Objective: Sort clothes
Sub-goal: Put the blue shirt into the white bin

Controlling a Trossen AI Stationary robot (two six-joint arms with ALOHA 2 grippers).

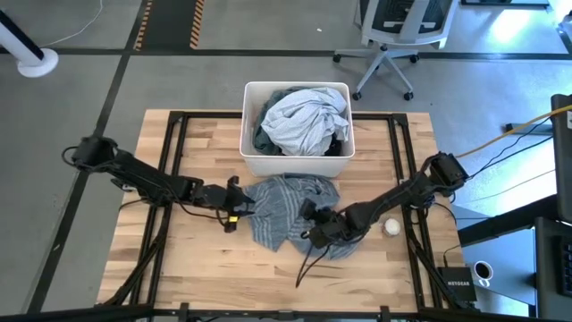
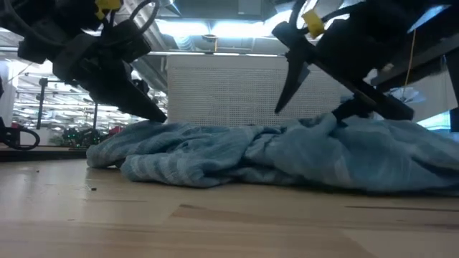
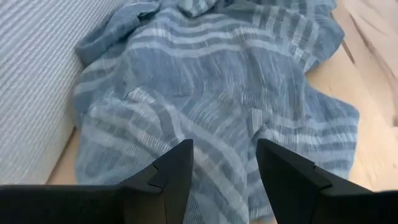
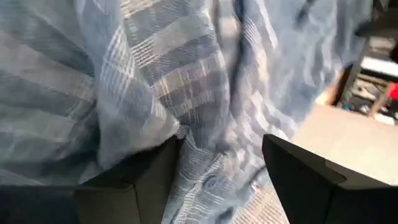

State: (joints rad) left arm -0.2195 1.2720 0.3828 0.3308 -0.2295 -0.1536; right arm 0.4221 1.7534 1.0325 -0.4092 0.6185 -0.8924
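Note:
A blue-grey striped shirt [image 1: 279,207] lies crumpled on the wooden table in front of the white tub [image 1: 248,125]; it also shows in the low view [image 2: 272,154]. My left gripper [image 1: 239,207] is open at the shirt's left edge, its fingers slanting down over the cloth [image 3: 205,93]. My right gripper [image 1: 313,224] is open over the shirt's right part [image 4: 174,81]. Another striped shirt [image 1: 304,118] is heaped in the tub over darker pieces. My left gripper [image 3: 224,168] slants down from the table's left toward the shirt's left edge [image 2: 154,123]; I cannot tell whether its fingertips touch the cloth. My right gripper [image 4: 221,174] has one finger [image 4: 152,171] against a raised fold of the shirt [image 4: 143,134], coming from the table's right. The other finger [image 4: 298,177] stands above the cloth. The shirt rests on the table.
A small white ball [image 1: 391,227] lies on the table to the right of the shirt, beside my right arm. The tub stands at the table's far middle. A black frame rail [image 1: 179,143] runs around the table. An office chair [image 1: 393,36] stands beyond the table.

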